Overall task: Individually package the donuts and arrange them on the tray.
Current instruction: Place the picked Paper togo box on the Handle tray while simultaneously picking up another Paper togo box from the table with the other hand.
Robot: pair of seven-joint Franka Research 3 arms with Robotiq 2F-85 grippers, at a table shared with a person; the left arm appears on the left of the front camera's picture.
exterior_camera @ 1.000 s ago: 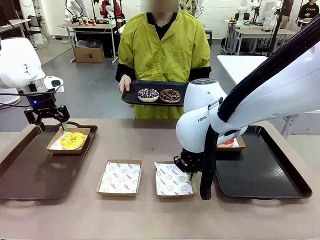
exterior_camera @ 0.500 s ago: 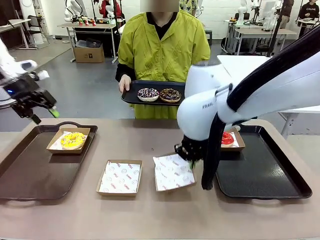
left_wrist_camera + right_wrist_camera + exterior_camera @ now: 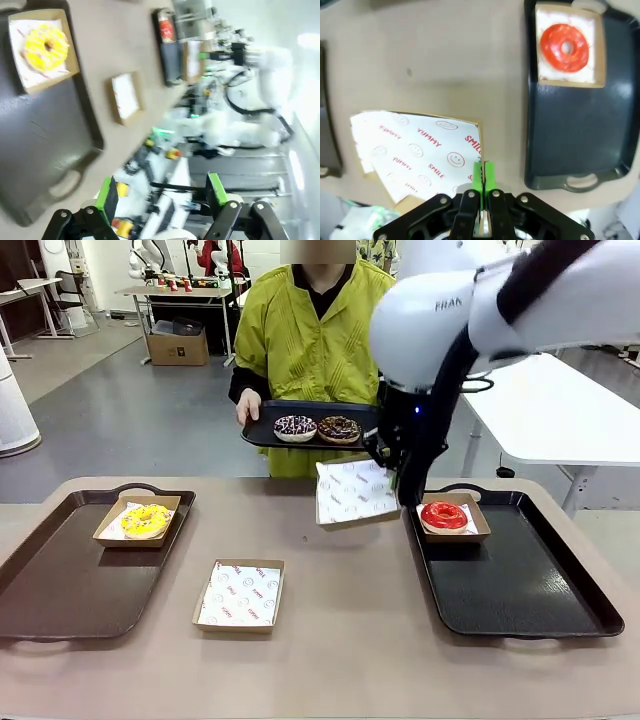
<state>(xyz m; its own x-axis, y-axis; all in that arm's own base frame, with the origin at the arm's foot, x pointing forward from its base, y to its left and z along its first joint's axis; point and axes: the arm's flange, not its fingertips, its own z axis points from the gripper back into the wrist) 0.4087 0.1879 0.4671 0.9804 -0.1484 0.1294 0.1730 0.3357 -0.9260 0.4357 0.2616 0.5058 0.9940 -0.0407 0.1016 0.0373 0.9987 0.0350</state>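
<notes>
My right gripper (image 3: 396,478) is shut on the rim of a paper-lined cardboard box (image 3: 354,493) and holds it tilted in the air, just below the person's black tray (image 3: 262,430). That tray carries two dark sprinkled donuts (image 3: 296,428) (image 3: 339,429). In the right wrist view, the gripper (image 3: 482,176) pinches the box (image 3: 415,150) at its edge. The red donut (image 3: 444,515) (image 3: 566,47) sits in a box on the right tray (image 3: 520,585). The yellow donut (image 3: 146,519) (image 3: 46,47) sits in a box on the left tray (image 3: 60,590). My left gripper (image 3: 161,195) is open and high above the table.
An empty paper-lined box (image 3: 239,594) (image 3: 126,96) lies on the table between the trays. The person stands at the far edge, one hand (image 3: 249,408) on the black tray. The near half of the right tray (image 3: 570,135) is bare.
My right gripper has lifted the box off the table, up and away toward the person's tray. The left arm has drawn back to the left, out of the front view.
</notes>
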